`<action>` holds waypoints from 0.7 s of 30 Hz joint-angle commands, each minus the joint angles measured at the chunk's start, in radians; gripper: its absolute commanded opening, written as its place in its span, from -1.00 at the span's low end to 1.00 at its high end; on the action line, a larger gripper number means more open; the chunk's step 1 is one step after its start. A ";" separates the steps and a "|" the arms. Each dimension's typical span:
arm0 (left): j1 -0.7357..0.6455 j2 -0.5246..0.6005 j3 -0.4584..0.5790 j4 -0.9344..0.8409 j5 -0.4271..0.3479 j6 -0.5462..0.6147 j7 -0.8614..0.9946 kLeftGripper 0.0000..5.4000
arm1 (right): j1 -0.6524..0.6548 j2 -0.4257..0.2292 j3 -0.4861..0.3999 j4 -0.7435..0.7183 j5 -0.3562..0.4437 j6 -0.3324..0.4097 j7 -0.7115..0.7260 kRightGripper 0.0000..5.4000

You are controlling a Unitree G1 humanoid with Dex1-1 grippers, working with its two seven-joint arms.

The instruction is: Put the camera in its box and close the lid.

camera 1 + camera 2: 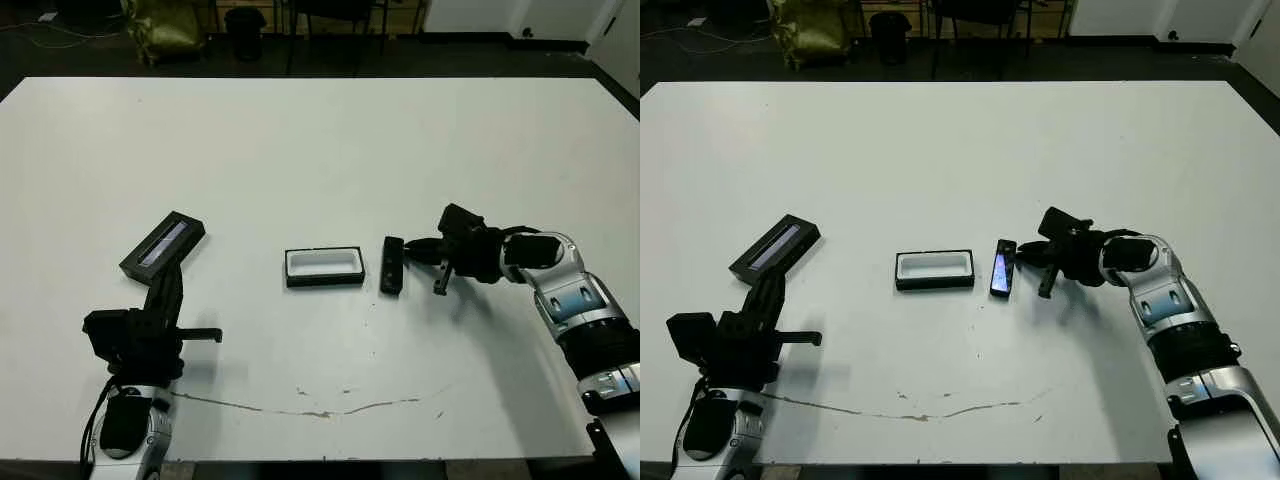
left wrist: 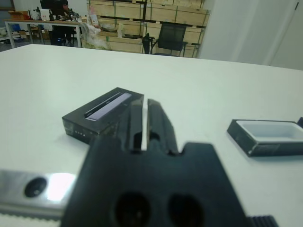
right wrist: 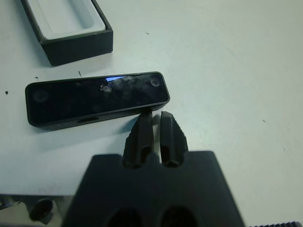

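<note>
Both grippers' jaws pressed together; right gripper (image 3: 156, 124) just beside camera (image 3: 97, 98).

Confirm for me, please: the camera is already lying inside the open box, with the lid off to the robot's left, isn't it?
Not quite. The camera is not in the box; it lies on the table beside it, on the robot's right side, as the right eye view shows. The box's white lining is bare. The rest holds: the box is open and the lid lies off to the robot's left.
</note>
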 commanded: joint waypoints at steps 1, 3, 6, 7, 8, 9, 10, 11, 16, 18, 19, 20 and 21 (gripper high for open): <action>0.015 0.000 0.000 -0.001 0.008 0.022 0.007 -0.99 | 0.015 0.011 0.024 0.017 -0.022 -0.013 0.006 -1.00; 0.015 -0.001 0.000 0.000 0.005 0.022 0.006 -0.99 | 0.016 0.016 0.025 0.020 -0.023 -0.029 0.004 -1.00; 0.014 0.001 0.001 0.005 0.005 0.016 0.004 -0.99 | 0.013 0.026 0.025 0.019 -0.023 -0.019 0.001 -1.00; 0.014 0.002 0.001 0.007 0.004 0.014 0.002 -0.99 | 0.014 0.028 0.026 0.015 -0.026 -0.019 -0.003 -1.00; 0.013 0.002 0.002 0.009 0.002 0.012 0.001 -0.99 | 0.014 0.030 0.027 0.010 -0.029 -0.015 -0.007 -1.00; 0.013 0.001 0.002 0.010 0.003 0.010 0.002 -0.99 | 0.015 0.032 0.029 0.005 -0.033 -0.008 -0.012 -1.00; 0.013 -0.001 0.002 0.012 0.002 0.007 0.003 -0.99 | 0.016 0.033 0.031 0.001 -0.037 -0.005 -0.017 -1.00; 0.014 -0.002 0.003 0.012 0.000 0.008 0.003 -0.99 | 0.016 0.035 0.033 -0.001 -0.040 -0.005 -0.021 -1.00; 0.016 0.001 0.002 0.010 0.004 0.007 0.002 -0.99 | 0.013 0.046 0.040 0.008 -0.041 -0.021 -0.018 -1.00; 0.015 0.000 0.002 0.013 0.002 0.004 0.000 -0.99 | 0.009 0.049 0.045 0.010 -0.044 -0.020 -0.014 -1.00; 0.014 0.000 0.002 0.014 -0.002 0.003 -0.002 -0.99 | 0.006 0.052 0.047 0.013 -0.045 -0.015 -0.013 -1.00; 0.015 -0.001 0.001 0.012 0.000 0.006 -0.001 -0.99 | 0.003 0.057 0.048 0.018 -0.045 -0.011 -0.014 -1.00; 0.015 0.000 0.001 0.010 0.001 0.008 0.000 -0.99 | 0.001 0.061 0.049 0.024 -0.045 -0.009 -0.015 -1.00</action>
